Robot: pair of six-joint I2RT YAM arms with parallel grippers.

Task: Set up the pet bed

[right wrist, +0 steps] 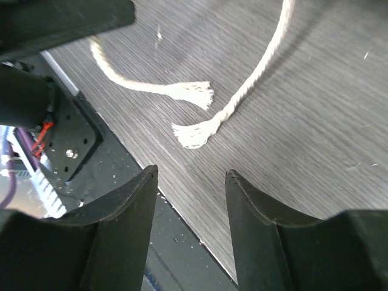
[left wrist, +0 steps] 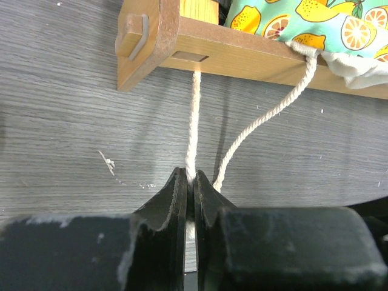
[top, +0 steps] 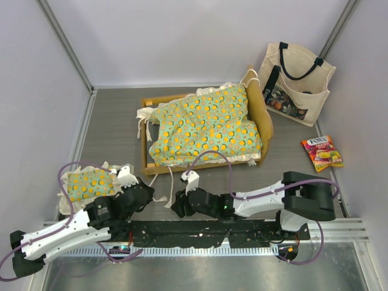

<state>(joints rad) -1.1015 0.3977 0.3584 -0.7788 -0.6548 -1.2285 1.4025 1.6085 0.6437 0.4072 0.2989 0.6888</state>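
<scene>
The pet bed (top: 147, 159) is a light-wood frame in the middle of the table, with its green orange-print mattress cushion (top: 206, 124) lying on it. In the left wrist view, a cream tie cord (left wrist: 193, 115) runs down from the frame's corner (left wrist: 151, 42) into my left gripper (left wrist: 190, 173), which is shut on it. A second cord (left wrist: 267, 115) curves down beside it. My right gripper (right wrist: 191, 172) stands open just above the table's near edge, holding nothing. Two frayed cord ends (right wrist: 195, 134) lie ahead of its fingers. From above, both grippers (top: 148, 195) (top: 180, 206) sit in front of the bed.
A small matching ruffled pillow (top: 91, 183) lies at the near left, beside the left arm. A cream tote bag (top: 296, 82) leans on the back right wall. A candy packet (top: 322, 153) lies at the right. The black mounting rail (top: 200, 230) runs along the near edge.
</scene>
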